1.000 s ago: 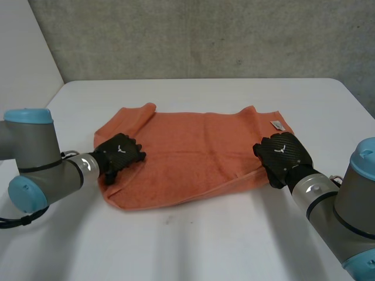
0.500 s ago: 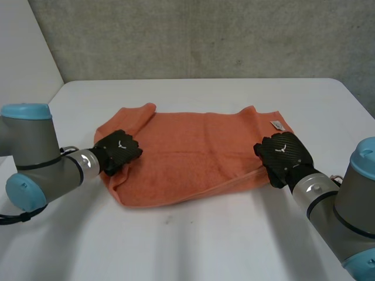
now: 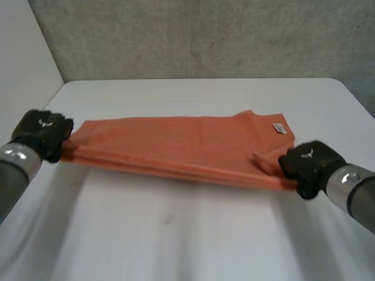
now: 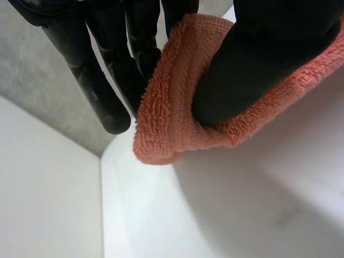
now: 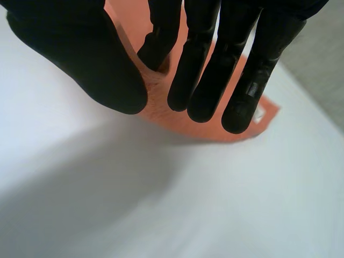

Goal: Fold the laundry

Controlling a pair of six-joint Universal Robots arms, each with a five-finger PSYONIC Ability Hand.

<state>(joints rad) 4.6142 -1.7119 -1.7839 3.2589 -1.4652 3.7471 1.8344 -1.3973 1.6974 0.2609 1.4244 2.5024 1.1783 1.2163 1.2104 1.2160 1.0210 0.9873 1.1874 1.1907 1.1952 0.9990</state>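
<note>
The left hand [image 3: 40, 132] had its thumb pressed into a bunched end of the orange towel [image 4: 172, 113], pinching the terry cloth against its fingers [image 4: 148, 54]. The cloth wrapped round the thumb's tip. The right hand [image 3: 307, 167] held the towel's opposite end, a fold of it caught between the thumb and the nearest of the fingers [image 5: 158, 45], while the other fingers lay straight over the cloth. Between the two hands the towel ran as a long, narrow, taut band across the middle of the white table [image 3: 193, 240]. Its small white label [image 3: 278, 127] showed at the far corner near the right hand.
</note>
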